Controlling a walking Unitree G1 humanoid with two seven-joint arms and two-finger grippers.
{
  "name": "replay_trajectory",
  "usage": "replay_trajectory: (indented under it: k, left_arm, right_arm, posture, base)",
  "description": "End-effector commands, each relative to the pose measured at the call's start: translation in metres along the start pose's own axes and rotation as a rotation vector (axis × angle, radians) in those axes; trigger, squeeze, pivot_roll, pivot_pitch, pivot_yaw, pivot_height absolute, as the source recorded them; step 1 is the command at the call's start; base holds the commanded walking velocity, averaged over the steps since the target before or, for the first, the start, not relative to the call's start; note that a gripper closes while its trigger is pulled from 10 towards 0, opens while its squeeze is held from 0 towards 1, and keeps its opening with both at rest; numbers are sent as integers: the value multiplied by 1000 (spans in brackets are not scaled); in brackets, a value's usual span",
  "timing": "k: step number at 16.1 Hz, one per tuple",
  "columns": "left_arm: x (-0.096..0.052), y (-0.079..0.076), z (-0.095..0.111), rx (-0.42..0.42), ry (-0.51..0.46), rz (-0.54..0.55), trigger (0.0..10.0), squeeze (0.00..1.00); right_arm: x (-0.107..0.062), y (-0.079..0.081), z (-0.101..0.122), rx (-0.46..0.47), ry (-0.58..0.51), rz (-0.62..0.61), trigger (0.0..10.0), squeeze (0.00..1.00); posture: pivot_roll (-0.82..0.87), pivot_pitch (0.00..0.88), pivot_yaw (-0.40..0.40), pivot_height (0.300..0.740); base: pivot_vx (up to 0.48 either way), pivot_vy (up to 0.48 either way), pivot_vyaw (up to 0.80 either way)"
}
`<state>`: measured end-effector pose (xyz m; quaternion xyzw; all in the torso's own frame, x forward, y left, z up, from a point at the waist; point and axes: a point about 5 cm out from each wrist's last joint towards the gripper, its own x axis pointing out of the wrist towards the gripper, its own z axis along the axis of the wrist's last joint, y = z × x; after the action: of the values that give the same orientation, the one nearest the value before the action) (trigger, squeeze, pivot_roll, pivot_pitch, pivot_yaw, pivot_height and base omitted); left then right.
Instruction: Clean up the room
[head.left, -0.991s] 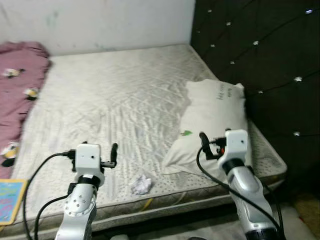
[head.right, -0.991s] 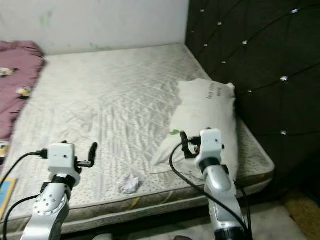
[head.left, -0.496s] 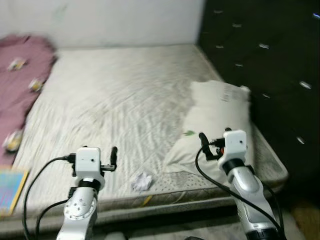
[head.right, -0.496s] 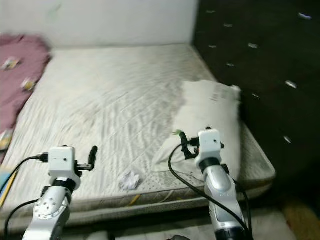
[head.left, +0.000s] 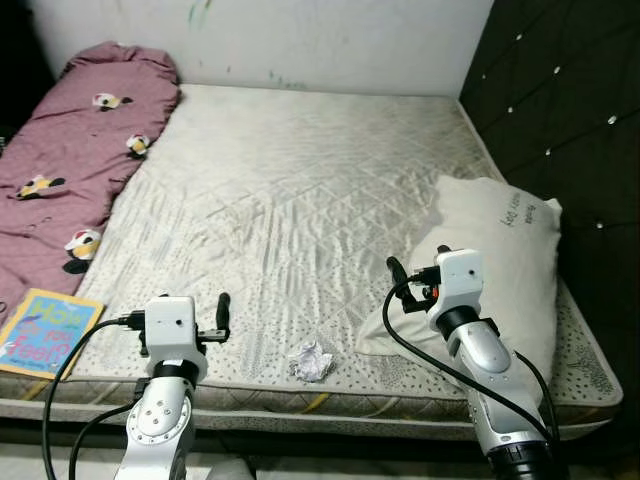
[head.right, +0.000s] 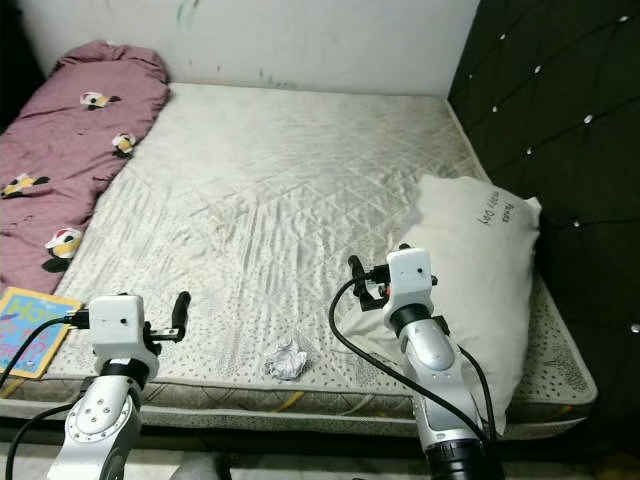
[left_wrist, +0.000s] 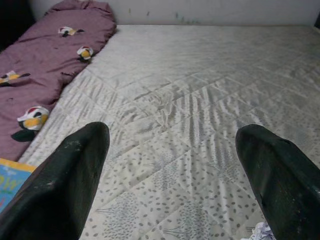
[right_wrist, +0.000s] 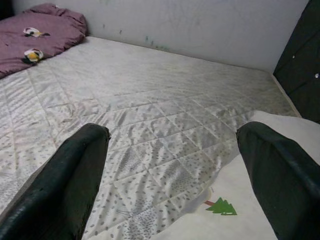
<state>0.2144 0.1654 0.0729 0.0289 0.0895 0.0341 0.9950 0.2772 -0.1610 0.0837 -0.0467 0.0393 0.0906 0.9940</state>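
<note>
Bare quilted mattress (head.left: 290, 190) fills centre frame; crumpled paper (head.left: 311, 360) near its lower edge, pillow (head.left: 500, 260) right, maroon blanket (head.left: 70, 150) upper left. Left gripper (left_wrist: 170, 170) and right gripper (right_wrist: 172, 170) gape wide, empty.

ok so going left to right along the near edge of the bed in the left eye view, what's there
colourful book → left claw → crumpled white paper → right claw → white pillow
</note>
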Motion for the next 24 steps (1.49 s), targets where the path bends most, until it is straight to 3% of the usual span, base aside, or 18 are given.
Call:
replay_trajectory:
  k: [1, 9, 11, 14, 17, 19, 21, 24]
  left_arm:
    - [0, 3, 4, -5, -10, 6, 10000, 0]
    - [3, 5, 12, 9, -49, 12, 10000, 0]
    - [3, 6, 14, 62, -72, 28, 10000, 0]
    - [4, 9, 11, 49, -60, 43, 10000, 0]
    - [5, 13, 16, 74, -105, 44, 10000, 0]
    - [2, 8, 14, 81, -69, 55, 10000, 0]
    - [-1, 3, 11, 30, -46, -24, 10000, 0]
    - [0, 3, 10, 0, -47, 2, 10000, 0]
  right_arm:
    - [1, 0, 0, 15, 9, 0, 10000, 0]
    - [5, -7, -3, 25, 47, -69, 10000, 0]
    - [7, -6, -4, -28, 67, -75, 10000, 0]
    - [10, -6, 3, 57, 27, -73, 10000, 0]
    - [7, -13, 3, 37, 40, -130, 10000, 0]
    - [4, -15, -1, 52, 58, -135, 10000, 0]
    - [5, -16, -2, 52, 71, -146, 10000, 0]
    - [4, -18, -1, 55, 70, -148, 10000, 0]
  posture:
    - [22, 0, -73, 740]
    - [26, 0, -71, 740]
    - [26, 0, -72, 740]
    - [29, 0, -75, 740]
    - [33, 0, -82, 740]
    - [33, 0, -77, 740]
    - [26, 0, -75, 740]
    - [26, 0, -78, 740]
  base:
    - [0, 480, 0]
    - [0, 460, 0]
    - [0, 0, 0]
    - [0, 0, 0]
    - [0, 0, 0]
    - [0, 0, 0]
    - [0, 0, -400]
    - [0, 0, -800]
